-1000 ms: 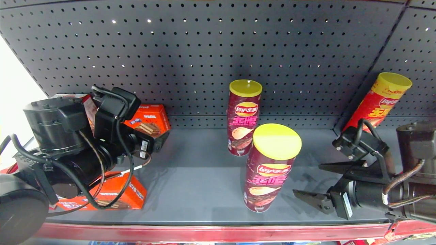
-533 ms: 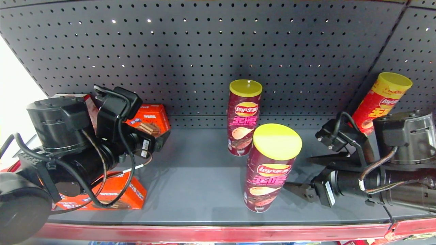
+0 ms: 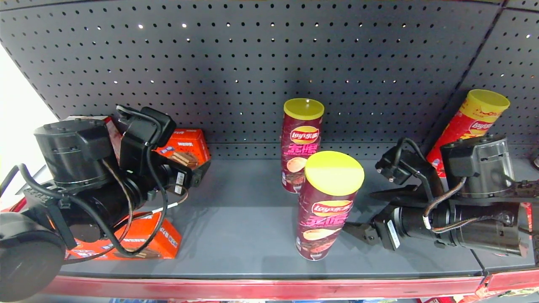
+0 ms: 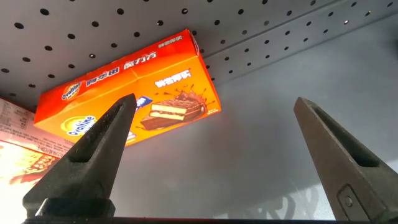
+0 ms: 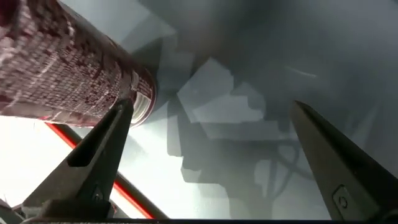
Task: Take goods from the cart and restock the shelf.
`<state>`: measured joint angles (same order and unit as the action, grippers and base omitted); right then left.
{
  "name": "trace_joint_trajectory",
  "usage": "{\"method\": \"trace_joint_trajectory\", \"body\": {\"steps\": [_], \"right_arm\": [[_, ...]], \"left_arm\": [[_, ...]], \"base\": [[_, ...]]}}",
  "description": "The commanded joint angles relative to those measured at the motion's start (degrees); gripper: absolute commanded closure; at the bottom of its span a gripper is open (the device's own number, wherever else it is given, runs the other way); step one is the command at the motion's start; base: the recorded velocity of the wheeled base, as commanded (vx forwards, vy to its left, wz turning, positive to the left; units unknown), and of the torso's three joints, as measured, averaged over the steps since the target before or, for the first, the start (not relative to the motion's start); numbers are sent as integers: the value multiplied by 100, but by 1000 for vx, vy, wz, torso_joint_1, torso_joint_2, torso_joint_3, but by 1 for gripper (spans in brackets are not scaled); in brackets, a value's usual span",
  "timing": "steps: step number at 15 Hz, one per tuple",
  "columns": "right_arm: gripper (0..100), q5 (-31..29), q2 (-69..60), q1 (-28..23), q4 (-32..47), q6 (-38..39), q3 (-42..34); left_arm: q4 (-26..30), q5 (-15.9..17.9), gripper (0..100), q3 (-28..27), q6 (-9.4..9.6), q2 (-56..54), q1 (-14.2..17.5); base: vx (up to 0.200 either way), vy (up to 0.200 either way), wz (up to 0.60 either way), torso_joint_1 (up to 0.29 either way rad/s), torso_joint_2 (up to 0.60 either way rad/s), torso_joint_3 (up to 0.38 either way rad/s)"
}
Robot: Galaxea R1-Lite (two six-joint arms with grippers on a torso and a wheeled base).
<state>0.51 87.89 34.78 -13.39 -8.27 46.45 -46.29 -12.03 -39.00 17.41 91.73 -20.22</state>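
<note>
1. The left arm (image 3: 84, 185) covers much of the front orange wafer box (image 3: 166, 242).
2. The right arm (image 3: 463, 223) hides the base of the red chip can (image 3: 471, 120).
3. The right wrist view's edge cuts off the maroon chip can (image 5: 62, 68).

Six goods of three kinds. Two maroon cans: the front maroon can (image 3: 326, 210) stands just beside one fingertip of the right gripper (image 3: 362, 212), outside its spread jaws, and the back maroon can (image 3: 301, 143) stands beyond it. One red can (image 3: 476, 118) is behind that gripper's wrist. Three boxes: the far orange box (image 4: 155, 81) ahead of the left gripper (image 4: 214, 101), between its parted jaws, a pale red box (image 4: 25, 152) beside it, and the near orange box (image 3: 164, 240) behind those jaws.
</note>
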Motion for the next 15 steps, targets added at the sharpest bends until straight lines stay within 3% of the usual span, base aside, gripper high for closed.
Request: {"method": "trace_joint_trajectory", "body": {"steps": [1,15], "right_arm": [[0,2,0,-6,3,-17,-39],[0,2,114,231,-6,-35,40]], "left_arm": [[-3,-1,0,6,-1,2,1],[-3,-1,0,-11,-1,-6,1]], "base": [[0,0,0,0,0,0],[0,0,0,0,0,0]]}}
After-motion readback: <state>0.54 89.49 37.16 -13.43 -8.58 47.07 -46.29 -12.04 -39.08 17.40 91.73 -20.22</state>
